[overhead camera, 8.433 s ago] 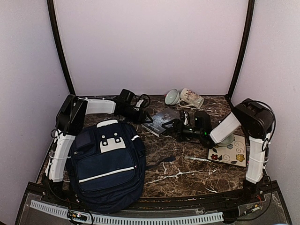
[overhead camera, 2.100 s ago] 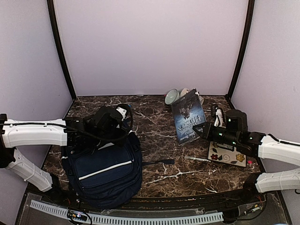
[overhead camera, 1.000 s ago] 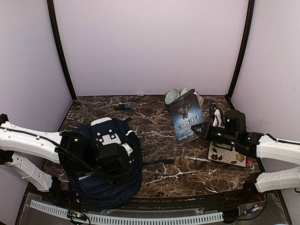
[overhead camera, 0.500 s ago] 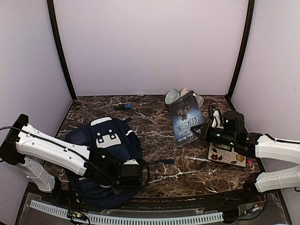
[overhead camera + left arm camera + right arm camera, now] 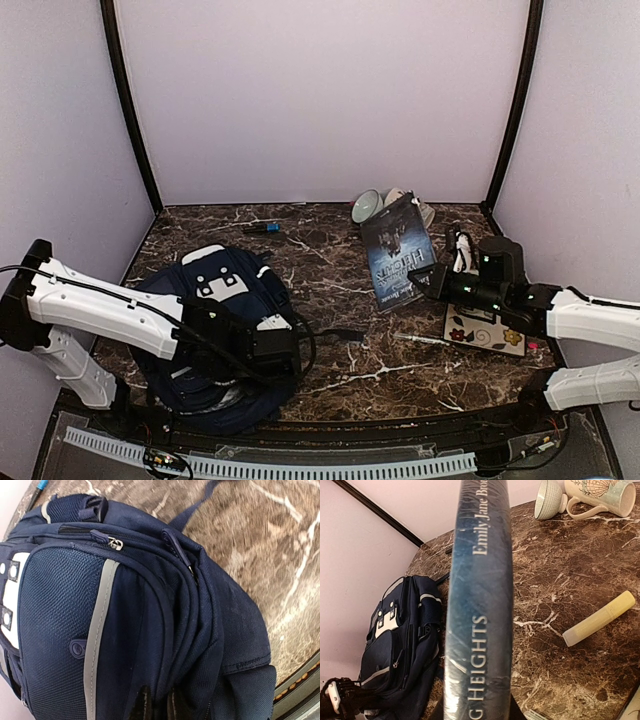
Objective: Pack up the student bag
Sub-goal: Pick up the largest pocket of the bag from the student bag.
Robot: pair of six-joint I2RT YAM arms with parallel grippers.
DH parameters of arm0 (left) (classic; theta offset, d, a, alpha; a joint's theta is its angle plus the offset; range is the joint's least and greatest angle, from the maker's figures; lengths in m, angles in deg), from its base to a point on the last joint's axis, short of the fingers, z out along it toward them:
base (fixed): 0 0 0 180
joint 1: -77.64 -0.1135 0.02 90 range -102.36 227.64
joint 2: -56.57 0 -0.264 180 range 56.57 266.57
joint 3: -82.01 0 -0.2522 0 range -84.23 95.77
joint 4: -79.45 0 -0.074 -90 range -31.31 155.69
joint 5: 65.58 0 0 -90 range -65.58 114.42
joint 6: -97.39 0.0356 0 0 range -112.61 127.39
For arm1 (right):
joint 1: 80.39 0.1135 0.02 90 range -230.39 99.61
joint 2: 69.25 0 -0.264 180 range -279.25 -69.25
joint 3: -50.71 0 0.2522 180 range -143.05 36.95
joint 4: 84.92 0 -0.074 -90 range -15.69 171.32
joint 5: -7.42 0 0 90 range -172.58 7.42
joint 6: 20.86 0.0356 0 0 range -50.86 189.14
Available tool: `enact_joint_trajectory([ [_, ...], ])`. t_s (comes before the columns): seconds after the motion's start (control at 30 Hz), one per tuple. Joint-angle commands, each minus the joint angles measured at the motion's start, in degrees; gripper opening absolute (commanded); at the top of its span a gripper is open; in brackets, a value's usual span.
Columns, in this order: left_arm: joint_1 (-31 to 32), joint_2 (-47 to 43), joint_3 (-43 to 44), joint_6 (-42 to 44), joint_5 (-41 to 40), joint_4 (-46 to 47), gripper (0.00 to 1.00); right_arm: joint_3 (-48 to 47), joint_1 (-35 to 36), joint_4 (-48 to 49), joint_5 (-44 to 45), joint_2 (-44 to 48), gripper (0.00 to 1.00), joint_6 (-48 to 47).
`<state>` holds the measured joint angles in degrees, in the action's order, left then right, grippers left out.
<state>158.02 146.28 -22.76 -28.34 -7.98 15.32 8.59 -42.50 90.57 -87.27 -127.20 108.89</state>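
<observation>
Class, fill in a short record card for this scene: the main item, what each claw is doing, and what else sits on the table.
Main item: navy backpack, lying on the left side of the marble table
Left claw: shut, pinching a fold of fabric on the backpack's side
Right claw: shut on a book, holding it upright above the table
Back of table: bowl and mug, side by side
Loose item: yellow glue stick
Backpack zips: main one looks open in the left wrist view
</observation>
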Motion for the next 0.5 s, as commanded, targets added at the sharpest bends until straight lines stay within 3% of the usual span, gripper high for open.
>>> enact_joint_trajectory([
  [0.0,-2.9,-6.2,1.4,0.8,-7.6,2.1,0.00,-0.7,0.4,9.6,-0.6,2.3,0.00,-0.8],
  [0.13,-6.0,-12.7,-1.2,3.4,-11.7,11.3,0.00,0.2,0.4,8.9,-1.5,3.4,0.00,-0.7],
  [0.27,-10.9,-19.2,-6.3,10.4,-6.4,25.0,0.00,1.5,0.4,7.9,-2.8,5.1,0.00,0.0],
  [0.47,-16.0,-21.3,-8.1,14.7,-0.9,33.9,0.00,3.4,0.4,10.2,-8.7,8.1,0.00,2.6],
])
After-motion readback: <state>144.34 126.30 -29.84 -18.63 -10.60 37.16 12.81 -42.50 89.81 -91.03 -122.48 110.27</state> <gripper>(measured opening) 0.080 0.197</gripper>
